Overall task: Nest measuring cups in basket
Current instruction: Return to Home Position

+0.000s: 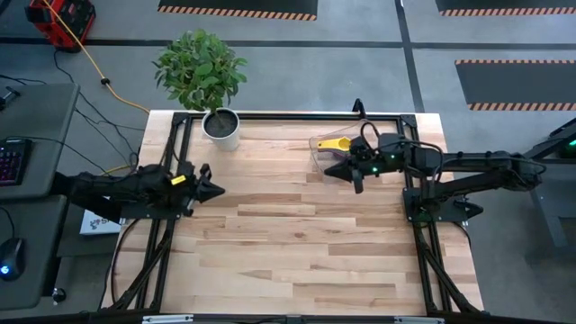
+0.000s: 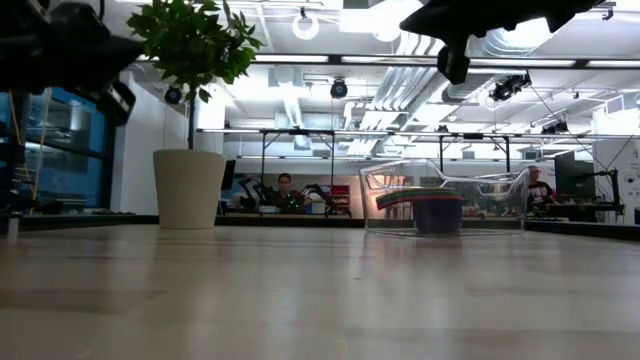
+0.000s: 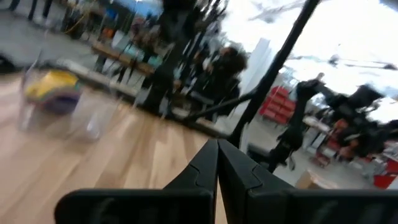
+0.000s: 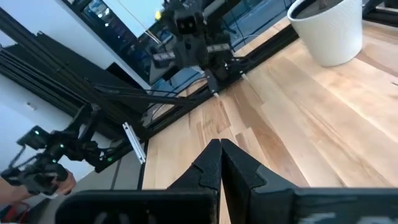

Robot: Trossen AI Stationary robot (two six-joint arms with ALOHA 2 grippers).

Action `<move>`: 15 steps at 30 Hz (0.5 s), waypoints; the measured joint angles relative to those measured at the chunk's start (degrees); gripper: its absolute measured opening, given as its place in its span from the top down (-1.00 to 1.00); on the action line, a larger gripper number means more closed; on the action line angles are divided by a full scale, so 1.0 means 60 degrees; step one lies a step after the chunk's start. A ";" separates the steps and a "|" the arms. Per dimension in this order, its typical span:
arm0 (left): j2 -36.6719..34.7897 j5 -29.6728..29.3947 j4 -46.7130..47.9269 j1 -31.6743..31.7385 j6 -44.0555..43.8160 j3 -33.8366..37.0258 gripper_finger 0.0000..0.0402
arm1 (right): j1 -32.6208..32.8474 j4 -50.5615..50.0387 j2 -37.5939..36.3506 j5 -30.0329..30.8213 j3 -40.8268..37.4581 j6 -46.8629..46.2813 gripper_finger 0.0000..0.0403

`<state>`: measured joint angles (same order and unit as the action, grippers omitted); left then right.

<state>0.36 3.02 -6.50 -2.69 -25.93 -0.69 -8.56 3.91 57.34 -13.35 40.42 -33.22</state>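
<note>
- This is a robotics lab in an industrial hall: a dark left arm (image 1: 126, 189) and right arm (image 1: 477, 168) flank a wooden table (image 1: 297, 252).
- The grey floor carries orange-and-black hazard stripes (image 1: 238, 13).
- Overhead is an open ceiling of pipes (image 2: 290, 100).
- Benches behind hold more robot arms (image 2: 322, 192), with a seated person (image 2: 286, 184).
- A side desk (image 1: 40, 117) holds a keyboard (image 1: 13, 162).
</note>
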 joint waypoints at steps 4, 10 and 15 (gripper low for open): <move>-0.0019 -0.0103 0.0132 0.0007 0.0078 0.0011 1.00 | 0.0000 -0.0088 -0.0176 -0.0072 0.0000 0.0006 1.00; -0.0012 -0.0472 -0.0126 0.0009 -0.0636 0.0004 1.00 | 0.0000 -0.1141 -0.0959 -0.0080 0.0000 0.0868 1.00; 0.0004 -0.0377 -0.0114 0.0007 -0.0820 0.0004 1.00 | -0.0004 -0.1965 -0.2009 -0.0067 -0.0004 0.1463 1.00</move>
<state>0.38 0.75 -7.18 -2.66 -30.85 -0.67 -8.58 -7.88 45.28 -13.75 40.40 -24.44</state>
